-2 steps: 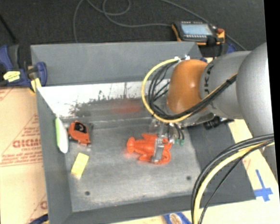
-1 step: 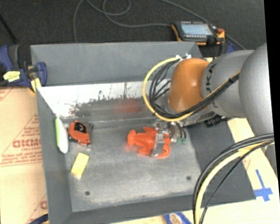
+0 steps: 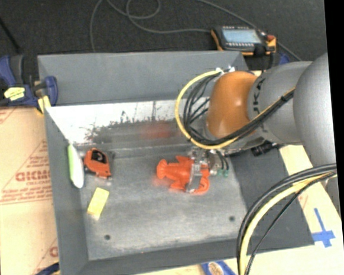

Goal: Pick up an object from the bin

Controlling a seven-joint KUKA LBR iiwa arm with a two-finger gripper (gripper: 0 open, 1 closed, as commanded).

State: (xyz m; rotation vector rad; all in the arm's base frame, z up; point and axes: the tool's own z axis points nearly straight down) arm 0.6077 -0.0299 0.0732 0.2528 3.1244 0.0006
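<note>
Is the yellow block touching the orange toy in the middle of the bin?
No, the yellow block lies far to the left, well apart from the orange toy.

Taking the middle of the bin (image 3: 167, 223) as the clock's centre, the moulded toy (image 3: 171, 171) lies on the floor just off centre toward 3 o'clock. My pincer (image 3: 198, 178) sits over the toy's 3 o'clock end, with my wrist behind it at 1 o'clock and my arm running on out over the 3 o'clock wall. Three more things lie well apart from the toy, out at 9 o'clock. The small cased tool (image 3: 97, 162) is the nearest of them to the toy. The long slim thing (image 3: 74, 165) lies just beside it at its 9 o'clock, along the foot of the wall. The block (image 3: 97, 202) lies near both, at the tool's 6 o'clock.
</note>
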